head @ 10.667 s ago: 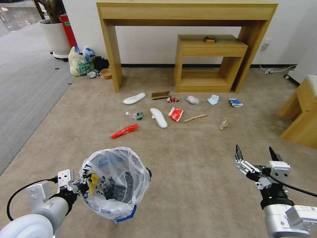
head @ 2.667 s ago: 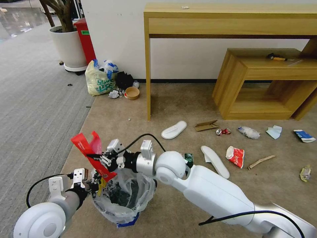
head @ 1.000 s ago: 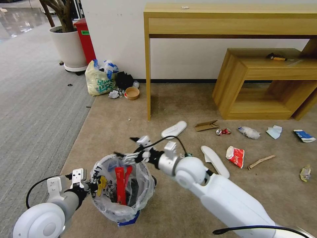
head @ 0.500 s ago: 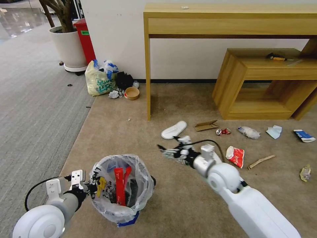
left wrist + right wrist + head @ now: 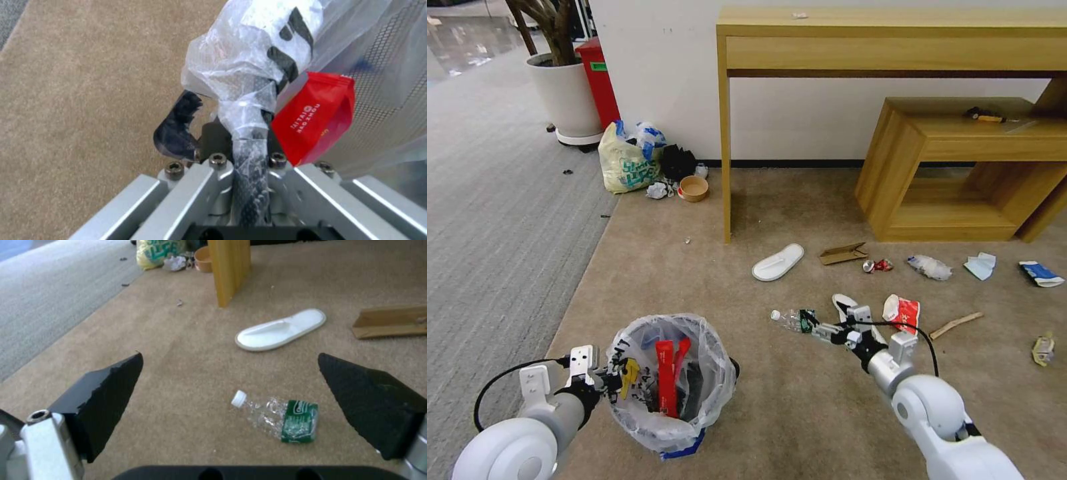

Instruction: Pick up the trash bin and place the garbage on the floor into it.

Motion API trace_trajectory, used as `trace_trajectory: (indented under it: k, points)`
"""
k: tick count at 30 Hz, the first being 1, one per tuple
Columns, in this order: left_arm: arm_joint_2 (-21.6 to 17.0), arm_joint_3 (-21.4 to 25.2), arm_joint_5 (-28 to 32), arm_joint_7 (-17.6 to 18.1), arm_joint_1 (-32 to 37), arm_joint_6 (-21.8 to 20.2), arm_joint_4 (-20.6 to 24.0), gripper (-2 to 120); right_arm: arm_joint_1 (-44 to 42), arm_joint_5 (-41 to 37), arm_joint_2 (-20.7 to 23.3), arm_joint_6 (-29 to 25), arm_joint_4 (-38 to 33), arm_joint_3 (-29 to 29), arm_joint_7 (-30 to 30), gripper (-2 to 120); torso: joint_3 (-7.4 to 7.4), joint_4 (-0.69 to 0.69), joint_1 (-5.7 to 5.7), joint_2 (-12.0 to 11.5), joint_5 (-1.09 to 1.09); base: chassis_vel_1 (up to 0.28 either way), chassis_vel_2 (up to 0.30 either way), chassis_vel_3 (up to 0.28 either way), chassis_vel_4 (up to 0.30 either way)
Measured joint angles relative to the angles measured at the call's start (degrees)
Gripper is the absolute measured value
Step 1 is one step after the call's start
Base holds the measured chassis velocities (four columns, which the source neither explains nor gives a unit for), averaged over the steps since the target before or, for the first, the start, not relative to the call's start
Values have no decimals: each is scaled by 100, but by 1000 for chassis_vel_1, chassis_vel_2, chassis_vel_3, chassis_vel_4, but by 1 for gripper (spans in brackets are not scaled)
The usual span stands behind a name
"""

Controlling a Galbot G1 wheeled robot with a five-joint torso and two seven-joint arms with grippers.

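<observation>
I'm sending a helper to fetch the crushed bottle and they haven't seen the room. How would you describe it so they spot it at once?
Start at the tall wooden table against the wall and come toward the robot across the tan carpet, past the white slipper. The crushed bottle lies flat just ahead of the open right pincer. It alone is clear plastic with a white cap and green label.

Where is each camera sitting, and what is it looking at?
Head view: high up, facing the littered carpet; both arms, trash bin, right pincer.
Left wrist view: on that arm, facing the bin's bag gripped in the left pincer.
Right wrist view: on that arm, facing the floor between its open fingers.
Shared: crushed bottle and white slipper, as in the head view.
</observation>
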State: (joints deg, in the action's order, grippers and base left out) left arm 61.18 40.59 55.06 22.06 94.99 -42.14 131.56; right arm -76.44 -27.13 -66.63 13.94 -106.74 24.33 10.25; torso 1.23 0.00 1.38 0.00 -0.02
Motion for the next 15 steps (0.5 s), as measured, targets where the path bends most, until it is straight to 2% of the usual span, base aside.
trace_trajectory:
  k: [7,15]
  points:
    - [-16,7,-1,0,16,0,64,0,112,22,-60,-20,126,-49,-85,100,0,1,0,0,-1,-39,33,46,-41]
    - [-6,-31,-52,-24,43,0,87,0,56,33,-57,-25,148,-46,-97,100,2,-1,1,0,0,-169,147,152,-155]
